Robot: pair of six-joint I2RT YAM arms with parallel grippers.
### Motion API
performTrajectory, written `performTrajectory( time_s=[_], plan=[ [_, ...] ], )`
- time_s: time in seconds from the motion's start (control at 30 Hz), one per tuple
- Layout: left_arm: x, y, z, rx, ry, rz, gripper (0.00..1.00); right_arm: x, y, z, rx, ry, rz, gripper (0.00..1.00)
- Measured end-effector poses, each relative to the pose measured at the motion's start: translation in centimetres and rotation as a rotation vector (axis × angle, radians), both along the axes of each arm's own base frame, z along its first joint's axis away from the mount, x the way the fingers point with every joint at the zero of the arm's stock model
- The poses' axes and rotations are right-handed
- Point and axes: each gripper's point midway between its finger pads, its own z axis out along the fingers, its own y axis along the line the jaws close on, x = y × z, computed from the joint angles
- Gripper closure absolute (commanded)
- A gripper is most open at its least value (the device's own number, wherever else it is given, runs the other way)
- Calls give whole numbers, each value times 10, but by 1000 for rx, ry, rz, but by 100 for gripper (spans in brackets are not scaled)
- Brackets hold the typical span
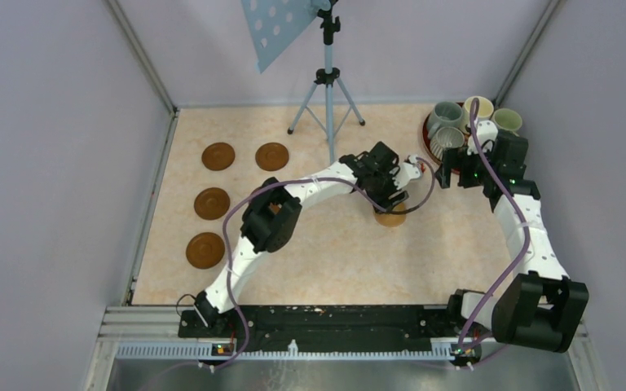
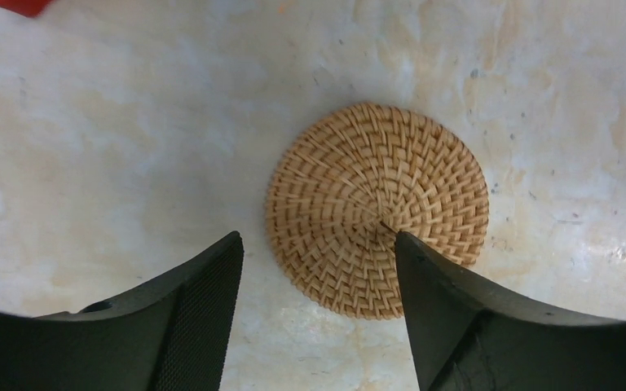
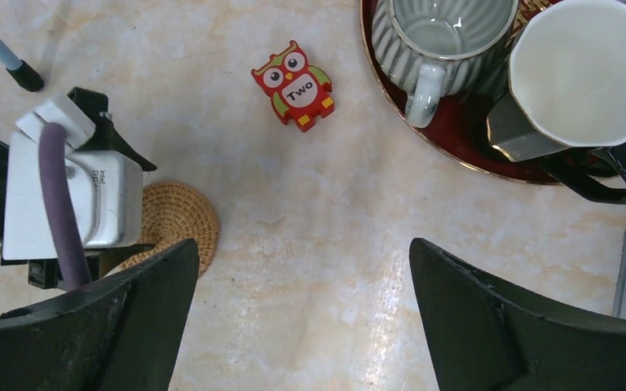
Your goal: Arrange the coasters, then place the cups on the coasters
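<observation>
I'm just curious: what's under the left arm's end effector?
A pale woven coaster lies flat on the table below the open left end effector. One finger hides part of its edge.

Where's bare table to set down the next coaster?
Free: near middle of the table, bordered by the left arm, the right arm and the woven coaster. Crowded: far right corner, tray of mugs; four dark coasters along the left.

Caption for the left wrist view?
Left gripper, jaws open, above a light woven coaster lying flat on the marbled table.
</observation>
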Motion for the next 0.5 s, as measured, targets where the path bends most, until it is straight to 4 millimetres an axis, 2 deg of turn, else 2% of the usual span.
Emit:
performTrajectory(
  time_s=[0.1, 0.27, 0.4, 0.5],
  plan=[
    [-9, 7, -13, 28, 35, -14, 36, 0, 1, 0, 3, 0, 5, 2],
    [-20, 16, -15, 42, 50, -42, 43, 0, 3, 0, 8, -1, 14, 2],
    [-43, 43, -18, 86, 76, -63, 44, -1, 6, 0, 17, 0, 28, 2],
    [-70, 77, -20, 139, 106, -79, 44, -2, 8, 0, 26, 3, 39, 2]
  ],
)
